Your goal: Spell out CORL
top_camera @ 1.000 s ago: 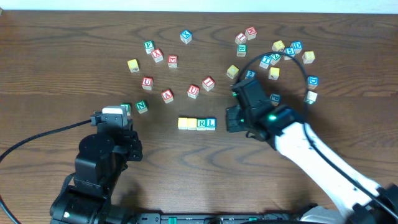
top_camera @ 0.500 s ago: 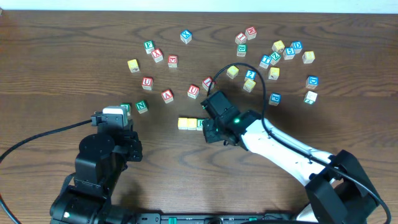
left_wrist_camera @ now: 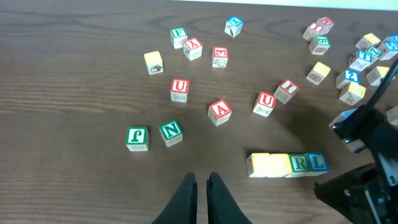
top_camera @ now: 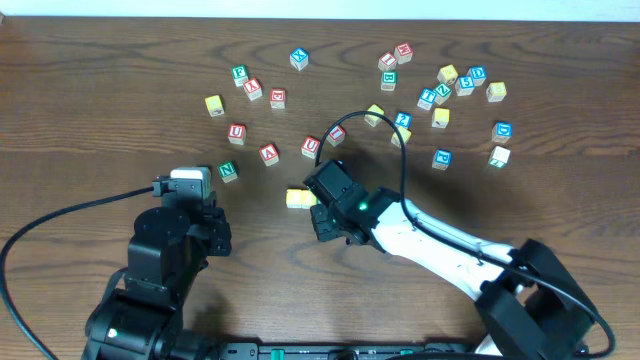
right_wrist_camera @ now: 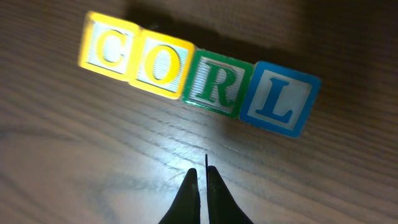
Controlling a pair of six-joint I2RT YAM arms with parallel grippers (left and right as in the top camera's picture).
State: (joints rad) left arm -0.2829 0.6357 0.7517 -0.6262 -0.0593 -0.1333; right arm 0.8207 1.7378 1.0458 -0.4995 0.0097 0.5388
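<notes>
— where did the four cubes lie?
— in one touching row on the dark wooden surface [left_wrist_camera: 74, 193]: yellow c cube [right_wrist_camera: 109, 50], yellow o cube [right_wrist_camera: 160, 64], green r cube [right_wrist_camera: 216, 84], blue l cube [right_wrist_camera: 277, 99]. they read corl in the right wrist view, slanting a little there.
— and the right fingers [right_wrist_camera: 203, 177]?
— pressed together, holding nothing, just short of the r cube and clear of it. from overhead the right arm [top_camera: 440, 245] covered most of the row; only one yellow end showed.
— the left fingers [left_wrist_camera: 202, 182]?
— a narrow slit parted them, with nothing in it. they hung apart from the row, with a green n cube [left_wrist_camera: 170, 131] and a red a cube [left_wrist_camera: 219, 112] near.
</notes>
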